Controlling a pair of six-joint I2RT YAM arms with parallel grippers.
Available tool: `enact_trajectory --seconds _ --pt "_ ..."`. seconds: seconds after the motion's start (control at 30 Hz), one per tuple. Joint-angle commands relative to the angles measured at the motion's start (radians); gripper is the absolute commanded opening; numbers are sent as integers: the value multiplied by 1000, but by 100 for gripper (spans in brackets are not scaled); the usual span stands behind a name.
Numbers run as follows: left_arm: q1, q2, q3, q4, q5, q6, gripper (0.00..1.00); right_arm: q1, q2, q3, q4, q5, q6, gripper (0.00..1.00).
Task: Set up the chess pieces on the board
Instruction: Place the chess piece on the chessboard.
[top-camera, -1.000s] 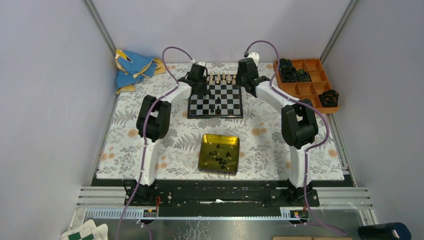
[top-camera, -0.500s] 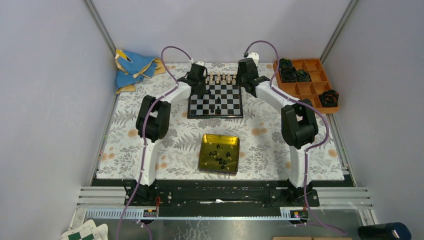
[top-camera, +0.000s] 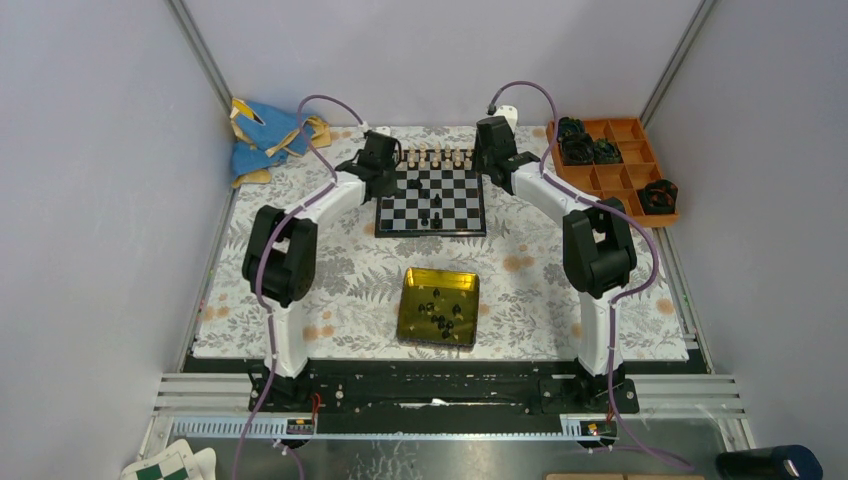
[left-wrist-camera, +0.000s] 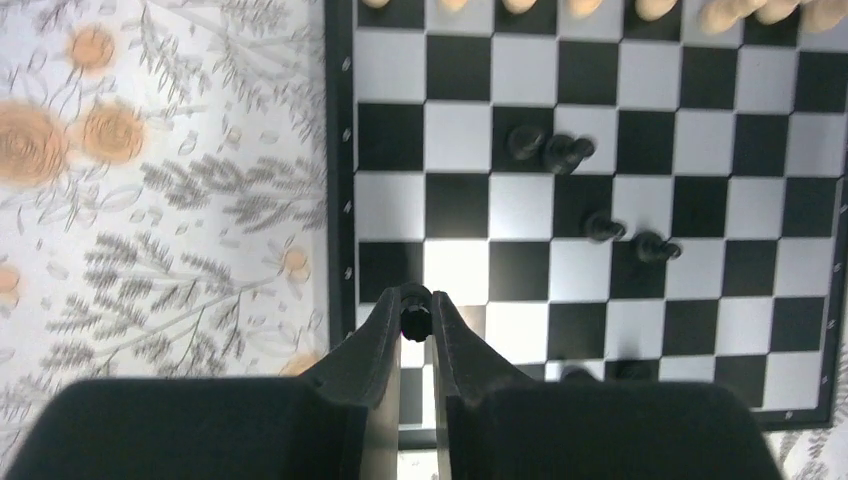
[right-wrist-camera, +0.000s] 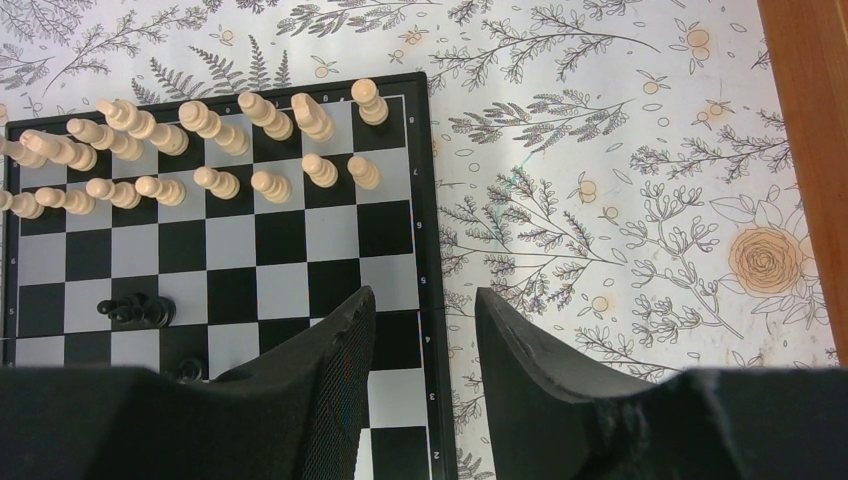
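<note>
Yellow tin (top-camera: 411, 283), blue cloth (top-camera: 262, 135), orange tray (top-camera: 627, 131) of dark lumps (top-camera: 659, 195), floral mat (top-camera: 345, 285), green-checked sheet (top-camera: 165, 467)

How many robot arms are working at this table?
2. The left arm reaches over the chessboard's left side, left gripper shut on a black chess piece. The right arm hangs over its right edge, right gripper open and empty.

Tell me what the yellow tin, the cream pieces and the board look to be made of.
Yellow tin: likely metal with a glossy finish; its floor shows a golden sheen.
Cream pieces: matte and pale, wood or plastic; the look leaves that open.
Board: smooth and semi-glossy, perhaps plastic or laminate; a bright glare patch lies on its squares.
</note>
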Motion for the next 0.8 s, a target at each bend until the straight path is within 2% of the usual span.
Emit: enact_trajectory --seconds 0.0,0.37,0.77 --pt "-13 -75 -86 -54 -40 -40 0 -3 -76 11 -2 -7 -9 48" --pt "-47 -169 -240 -68 -34 -88 0 -3 -98 -4 -3 -30 4 48" --pt "-56 -120 -211 -62 -43 -98 0 -3 -118 -40 2 -27 -7 47"
